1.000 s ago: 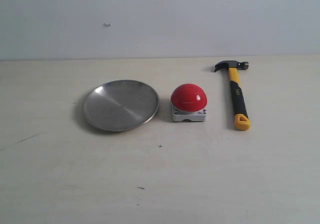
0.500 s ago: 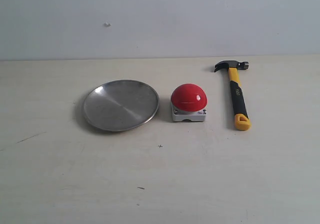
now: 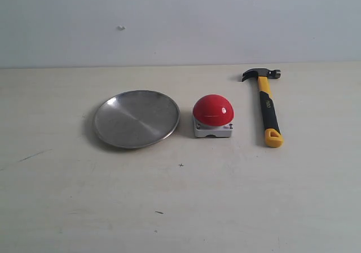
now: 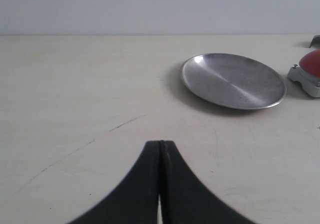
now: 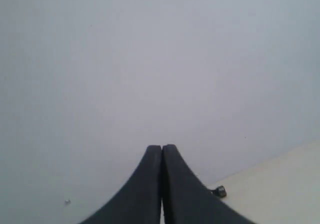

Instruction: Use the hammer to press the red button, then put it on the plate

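With the left gripper and right gripper closed on nothing, the hammer, laid at 3 o'clock of the button, was judged best grasped crosswise on the black mid-handle.

In my left wrist view the red button is cut by the frame edge, with only part of dome and base showing. The hammer, at 3 o'clock of it, is a dark sliver. The right wrist view gives me one tiny dark piece — too small to name — and the handle label is unreadable.
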Robot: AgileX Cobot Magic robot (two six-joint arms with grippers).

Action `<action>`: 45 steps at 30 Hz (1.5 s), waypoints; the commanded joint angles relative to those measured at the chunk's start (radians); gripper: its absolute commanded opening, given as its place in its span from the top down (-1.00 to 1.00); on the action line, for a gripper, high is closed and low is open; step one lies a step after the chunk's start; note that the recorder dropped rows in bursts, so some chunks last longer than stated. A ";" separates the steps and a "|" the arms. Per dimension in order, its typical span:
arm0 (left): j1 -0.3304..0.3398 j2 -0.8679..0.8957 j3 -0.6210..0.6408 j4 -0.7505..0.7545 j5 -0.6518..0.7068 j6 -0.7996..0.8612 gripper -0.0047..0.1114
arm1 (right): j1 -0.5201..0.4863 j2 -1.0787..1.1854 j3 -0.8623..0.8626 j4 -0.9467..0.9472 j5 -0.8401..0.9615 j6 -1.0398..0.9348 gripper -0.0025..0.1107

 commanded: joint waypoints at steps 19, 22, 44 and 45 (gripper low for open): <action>0.001 -0.006 0.000 0.001 -0.007 0.000 0.92 | -0.006 1.503 -1.502 -0.055 0.620 -0.175 0.96; 0.001 -0.006 0.000 0.001 -0.007 0.000 0.92 | -0.006 1.657 -1.693 -0.086 0.760 -0.180 0.96; 0.001 -0.006 0.000 0.001 -0.007 0.000 0.92 | -0.006 2.336 -2.550 -0.238 1.367 -0.211 0.96; 0.001 -0.006 0.000 0.001 -0.007 0.000 0.92 | -0.006 2.356 -2.559 -0.238 1.367 -0.211 0.96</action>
